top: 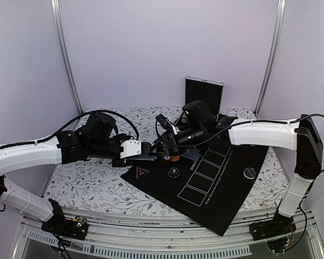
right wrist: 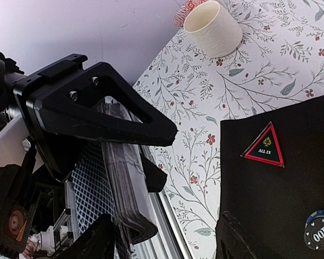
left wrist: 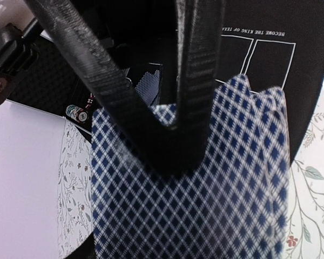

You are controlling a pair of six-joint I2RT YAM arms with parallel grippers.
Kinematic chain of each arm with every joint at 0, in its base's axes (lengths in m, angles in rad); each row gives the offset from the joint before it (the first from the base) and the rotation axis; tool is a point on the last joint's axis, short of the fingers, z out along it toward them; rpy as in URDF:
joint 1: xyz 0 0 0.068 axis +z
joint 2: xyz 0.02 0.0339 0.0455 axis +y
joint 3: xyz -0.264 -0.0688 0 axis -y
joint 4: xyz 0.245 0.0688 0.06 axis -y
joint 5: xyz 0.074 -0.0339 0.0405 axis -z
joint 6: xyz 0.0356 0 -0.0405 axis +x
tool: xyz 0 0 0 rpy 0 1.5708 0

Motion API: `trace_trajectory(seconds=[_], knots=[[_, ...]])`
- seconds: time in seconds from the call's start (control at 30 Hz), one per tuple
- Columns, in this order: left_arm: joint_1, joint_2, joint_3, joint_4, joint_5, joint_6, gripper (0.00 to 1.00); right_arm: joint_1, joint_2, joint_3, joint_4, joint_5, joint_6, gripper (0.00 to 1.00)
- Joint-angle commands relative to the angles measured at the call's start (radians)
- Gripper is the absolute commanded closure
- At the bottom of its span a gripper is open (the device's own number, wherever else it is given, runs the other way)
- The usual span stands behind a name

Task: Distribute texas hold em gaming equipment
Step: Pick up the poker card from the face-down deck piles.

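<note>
left claw [left wrist: 168,148] clamps the blue-checked card deck [left wrist: 205,205]; right claw [right wrist: 167,240] gapes beside it. card boxes [top: 205,174] on the black printed mat [top: 235,191] look empty, so dealing seems barely begun.

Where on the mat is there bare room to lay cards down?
The five outlined boxes, between striped chip and dark disc, are bare; so is the mat's near corner. Crowded: its left end, where left hand, holding the deck, meets right hand by the ALL IN triangle.
</note>
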Motion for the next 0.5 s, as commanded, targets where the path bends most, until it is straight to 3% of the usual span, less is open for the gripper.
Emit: trace_trajectory(seconds=[0.0, 0.2, 0.47], knots=[[-0.015, -0.026, 0.000, 0.021, 0.008, 0.001, 0.51, 0.005, -0.028, 0.029, -0.087, 0.044, -0.036, 0.37], [-0.015, -0.027, -0.001, 0.022, 0.008, 0.000, 0.51, 0.005, -0.044, 0.053, -0.118, 0.056, -0.051, 0.44], [-0.015, -0.025, -0.001, 0.021, 0.010, 0.001, 0.51, 0.006, -0.047, 0.075, -0.123, 0.034, -0.049, 0.62]])
